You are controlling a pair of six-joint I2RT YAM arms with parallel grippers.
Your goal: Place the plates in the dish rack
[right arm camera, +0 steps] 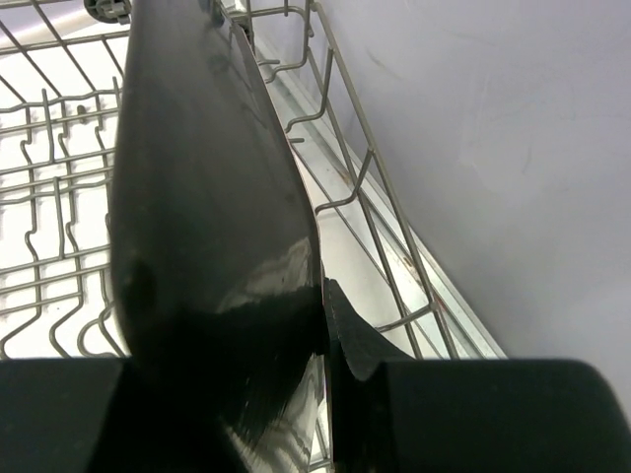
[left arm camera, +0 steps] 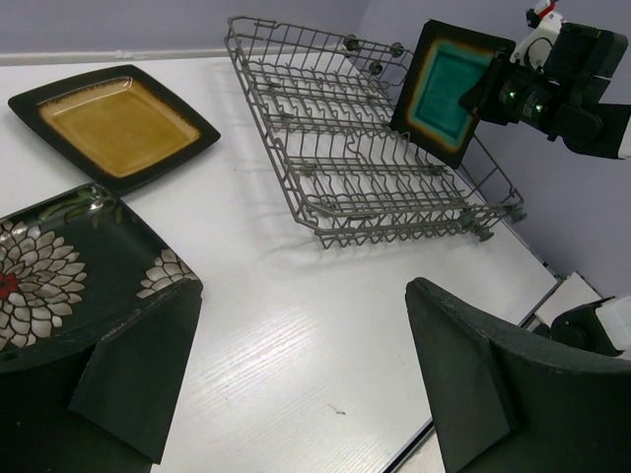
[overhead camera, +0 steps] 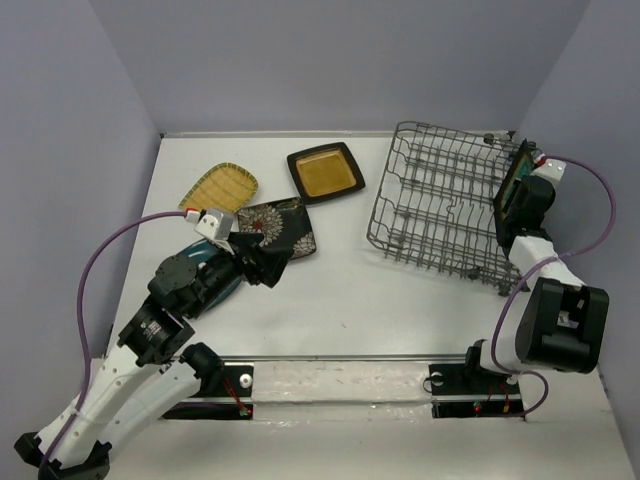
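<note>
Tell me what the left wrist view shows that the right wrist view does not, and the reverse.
Left wrist only: the amber square plate with dark rim, the black floral-patterned square plate, and the teal face of the brown-rimmed teal square plate, held upright at the rack's edge by the right end effector. Right wrist only: that plate's glossy dark back, close up, its edge pinched between the fingers. Both: the grey wire dish rack and the held plate.
</note>
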